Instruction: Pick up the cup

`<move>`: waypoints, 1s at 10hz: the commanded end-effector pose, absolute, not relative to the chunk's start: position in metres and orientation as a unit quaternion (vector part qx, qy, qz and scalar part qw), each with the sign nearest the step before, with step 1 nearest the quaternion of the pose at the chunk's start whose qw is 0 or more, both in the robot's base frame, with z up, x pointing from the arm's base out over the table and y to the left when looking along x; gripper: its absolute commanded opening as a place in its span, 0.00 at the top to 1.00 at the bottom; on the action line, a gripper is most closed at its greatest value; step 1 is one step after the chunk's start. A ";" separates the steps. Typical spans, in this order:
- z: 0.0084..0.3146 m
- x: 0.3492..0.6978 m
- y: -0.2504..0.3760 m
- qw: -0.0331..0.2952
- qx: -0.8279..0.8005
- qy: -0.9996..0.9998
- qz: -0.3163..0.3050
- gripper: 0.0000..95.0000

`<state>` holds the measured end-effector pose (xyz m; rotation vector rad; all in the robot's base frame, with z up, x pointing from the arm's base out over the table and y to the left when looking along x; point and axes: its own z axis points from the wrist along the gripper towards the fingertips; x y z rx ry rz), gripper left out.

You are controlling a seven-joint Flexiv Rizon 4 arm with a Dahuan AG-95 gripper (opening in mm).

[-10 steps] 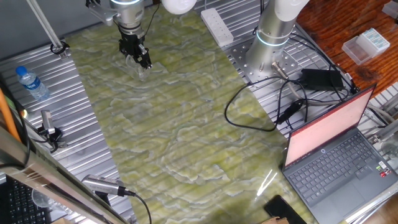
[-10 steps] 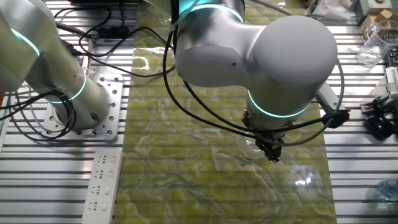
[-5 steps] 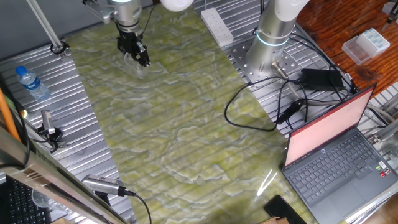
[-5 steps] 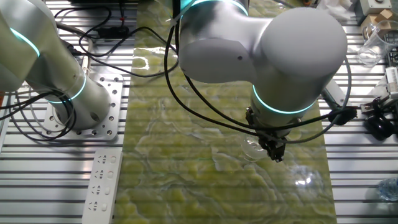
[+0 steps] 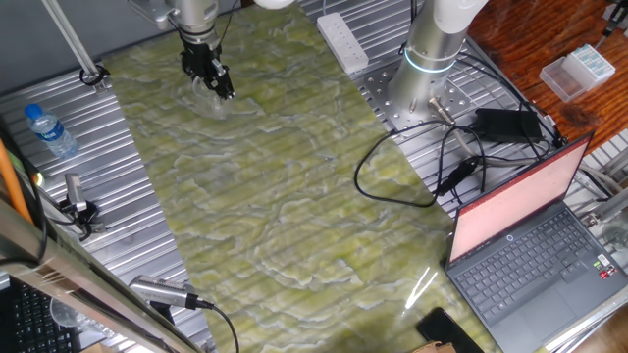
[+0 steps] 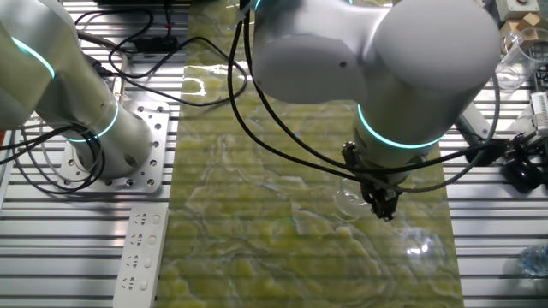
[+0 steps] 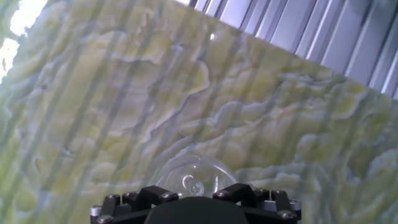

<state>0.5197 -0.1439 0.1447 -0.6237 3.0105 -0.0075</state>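
Note:
The cup [image 5: 212, 99] is a small clear tumbler, hard to see against the green marbled mat [image 5: 294, 196] at the far left. My gripper [image 5: 213, 80] is spread around the cup and holds it well above the mat. In the other fixed view the cup [image 6: 349, 202] hangs beside the black fingers [image 6: 384, 204], under my large white arm. In the hand view the cup [image 7: 196, 176] sits between my two black fingers, and my gripper [image 7: 194, 194] shows only at the bottom edge. The cup's round base faces the camera.
A clear water bottle with a blue cap [image 5: 49, 130] stands on the ribbed metal at the left. A white power strip [image 5: 341, 39], a second arm's base [image 5: 427, 69], cables [image 5: 412, 167] and an open laptop [image 5: 535, 235] are on the right.
My gripper has risen and drifted slightly away across the mat, and the cup has moved with it.

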 end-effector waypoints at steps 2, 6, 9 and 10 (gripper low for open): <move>0.156 0.520 -0.143 0.033 -0.193 0.981 -0.002 1.00; 0.163 0.518 -0.131 0.036 -0.169 0.985 -0.002 1.00; 0.163 0.517 -0.114 0.039 -0.139 0.989 -0.003 1.00; 0.164 0.517 -0.111 0.039 -0.133 0.990 -0.003 1.00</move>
